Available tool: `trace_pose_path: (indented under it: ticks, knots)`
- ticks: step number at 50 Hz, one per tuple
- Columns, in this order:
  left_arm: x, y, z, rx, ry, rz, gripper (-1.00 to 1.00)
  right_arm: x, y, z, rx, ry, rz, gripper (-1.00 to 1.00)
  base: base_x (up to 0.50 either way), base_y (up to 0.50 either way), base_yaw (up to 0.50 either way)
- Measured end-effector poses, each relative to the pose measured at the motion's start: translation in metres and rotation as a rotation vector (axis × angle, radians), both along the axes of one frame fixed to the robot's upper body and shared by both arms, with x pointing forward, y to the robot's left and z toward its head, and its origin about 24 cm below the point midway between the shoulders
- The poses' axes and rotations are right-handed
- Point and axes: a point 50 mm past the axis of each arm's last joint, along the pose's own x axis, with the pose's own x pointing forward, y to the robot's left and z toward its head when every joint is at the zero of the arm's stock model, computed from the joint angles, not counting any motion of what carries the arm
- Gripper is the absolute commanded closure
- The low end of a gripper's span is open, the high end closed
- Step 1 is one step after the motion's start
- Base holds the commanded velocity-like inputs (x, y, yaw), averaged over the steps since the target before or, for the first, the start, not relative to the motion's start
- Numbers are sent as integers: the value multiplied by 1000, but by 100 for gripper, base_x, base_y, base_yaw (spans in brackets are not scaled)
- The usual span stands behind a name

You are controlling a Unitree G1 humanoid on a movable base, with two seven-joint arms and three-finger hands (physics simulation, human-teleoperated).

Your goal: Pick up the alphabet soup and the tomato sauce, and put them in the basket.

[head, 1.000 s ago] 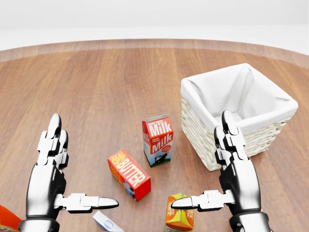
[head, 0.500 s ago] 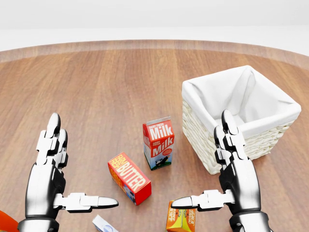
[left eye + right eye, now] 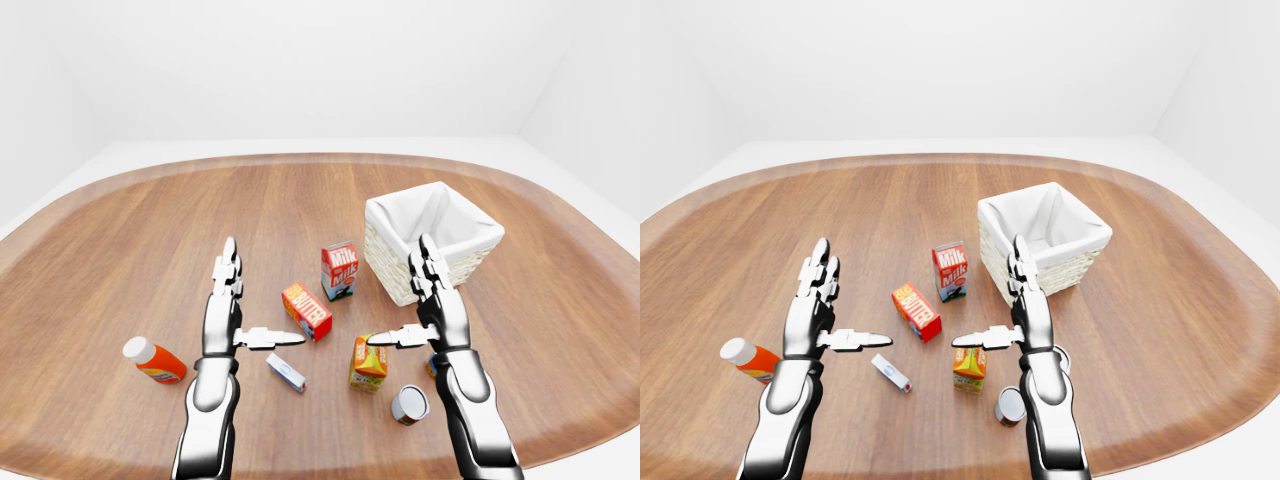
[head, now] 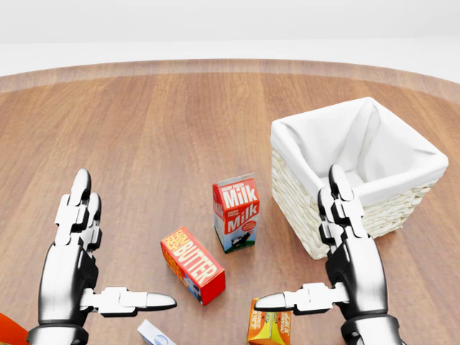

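Head view reads cartons "Milk" (image 4: 236, 213), "BUTTER" (image 4: 192, 265).

Warm brown wood grain is seen across the tabletop (image 4: 144, 129). The basket (image 4: 302, 198) is pale wicker lined in white, the milk carton (image 4: 235, 213) red-and-white, the butter box (image 4: 192, 265) red-orange, both hands silver-grey.

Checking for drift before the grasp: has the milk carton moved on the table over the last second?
No. The milk carton keeps its spacing from the basket; the camera shifted.

Milk carton (image 4: 236, 213) upright near butter box (image 4: 192, 265); orange carton (image 3: 368, 363), red bottle (image 3: 153, 361) lying.
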Motion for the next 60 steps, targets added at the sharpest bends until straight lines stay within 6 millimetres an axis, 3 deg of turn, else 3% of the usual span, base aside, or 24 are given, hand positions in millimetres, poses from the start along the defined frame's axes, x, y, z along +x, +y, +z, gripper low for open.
trace_pose_path:
  ticks: [30,60]
  knots:
    - [1,0,1,9,-3,1,-100,0,-2,1,-30,-4,-20,-100,0,0,0]
    - [1,-2,-1,19,3,-3,-100,-22,-22,-1,-589,23,-171,-100,0,0,0]
